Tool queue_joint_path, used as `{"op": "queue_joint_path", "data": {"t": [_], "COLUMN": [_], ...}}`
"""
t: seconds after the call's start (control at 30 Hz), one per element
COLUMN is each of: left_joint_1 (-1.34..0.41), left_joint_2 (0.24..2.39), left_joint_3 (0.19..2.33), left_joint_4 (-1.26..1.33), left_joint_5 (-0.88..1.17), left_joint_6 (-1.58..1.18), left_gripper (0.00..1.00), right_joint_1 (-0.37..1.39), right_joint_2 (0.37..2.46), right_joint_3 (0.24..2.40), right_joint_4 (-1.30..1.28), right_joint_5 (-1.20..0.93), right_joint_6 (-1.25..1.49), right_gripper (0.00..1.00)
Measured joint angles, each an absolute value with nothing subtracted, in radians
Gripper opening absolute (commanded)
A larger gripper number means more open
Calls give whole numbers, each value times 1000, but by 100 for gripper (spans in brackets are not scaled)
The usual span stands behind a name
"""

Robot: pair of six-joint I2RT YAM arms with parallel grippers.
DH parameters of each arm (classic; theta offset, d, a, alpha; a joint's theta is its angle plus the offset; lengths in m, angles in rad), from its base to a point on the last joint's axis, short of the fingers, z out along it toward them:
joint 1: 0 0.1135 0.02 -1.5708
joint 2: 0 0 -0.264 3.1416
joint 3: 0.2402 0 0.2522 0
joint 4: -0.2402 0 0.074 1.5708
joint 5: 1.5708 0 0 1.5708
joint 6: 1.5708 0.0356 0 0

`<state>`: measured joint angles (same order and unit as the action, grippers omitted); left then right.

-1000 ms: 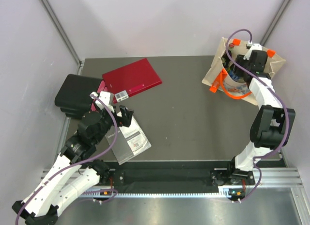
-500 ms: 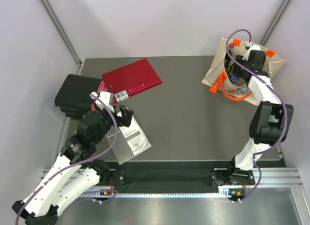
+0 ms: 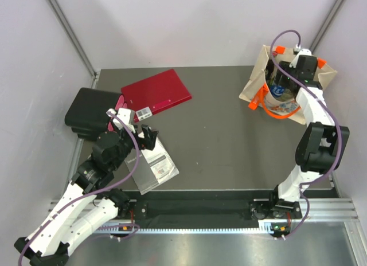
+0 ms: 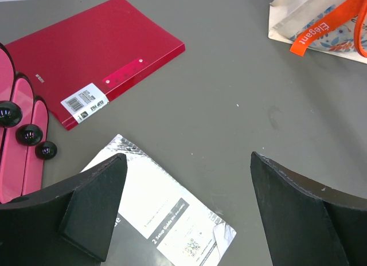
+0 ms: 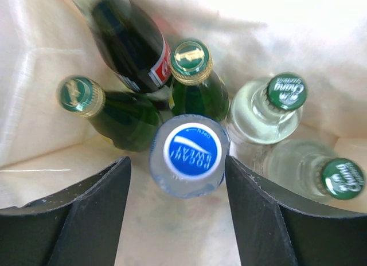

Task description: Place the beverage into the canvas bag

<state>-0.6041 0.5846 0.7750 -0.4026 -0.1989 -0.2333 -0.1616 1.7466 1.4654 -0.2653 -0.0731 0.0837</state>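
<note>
Beverage bottle (image 5: 192, 152), clear with a blue cap printed in white, stands upright inside the canvas bag (image 3: 252, 85). It sits near the lower middle of the right wrist view, and the bag's pale cloth walls show around it.

We see the right gripper (image 5: 176, 163) reaching down into the bag's mouth with its claw parted and one black finger on either side of the bottle. A clear gap shows between the left-hand finger and the bottle. The right-hand finger sits just beside the bottle, and we cannot tell whether it touches. The claw is not clamped on the bottle.

Other bottles stand close around it:
- a dark bottle (image 5: 129, 42) with a red-and-white label, leaning at the upper left
- two green glass bottles with gold-rimmed caps, one (image 5: 192, 62) just above the blue cap and one (image 5: 80, 94) to its left
- two clear bottles with green caps, one (image 5: 287, 91) at the right and one (image 5: 343, 178) at the lower right

In the top view the bag stands at the upper right of the grey table (image 3: 218, 140), with its orange handles hanging toward the centre.

The left gripper (image 4: 188, 160) hangs above the table at the lower left of the top view. Its claw is spread wide with nothing between the fingers. Beneath it lies a white booklet (image 4: 166, 214) with a printed code. A red folder (image 4: 97, 65) with a barcode sticker lies at the upper left of the left wrist view, and a pink item with black knobs (image 4: 23, 134) is at the left edge. A black case (image 3: 89, 111) sits at the table's left edge.
</note>
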Motion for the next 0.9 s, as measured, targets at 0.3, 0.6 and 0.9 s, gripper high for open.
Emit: {"op": "queue_joint_path", "data": {"t": [0.3, 0.6, 0.9], "left_joint_1": [-604, -604, -604], "left_joint_2": [585, 606, 742], "left_joint_3": [775, 775, 841], "left_joint_4": [-403, -403, -508], "left_joint_5": [-199, -215, -408], "left_joint_6": [-233, -238, -453], "left_gripper": [93, 94, 69], "right_joint_1": [-161, -131, 198], "right_joint_2": [1619, 1398, 1166], "right_joint_3": [1534, 1473, 1224], "right_joint_4": [-308, -339, -316], "right_joint_5": [-72, -47, -17], "right_joint_6": [110, 182, 234], "right_gripper": [66, 64, 65]}}
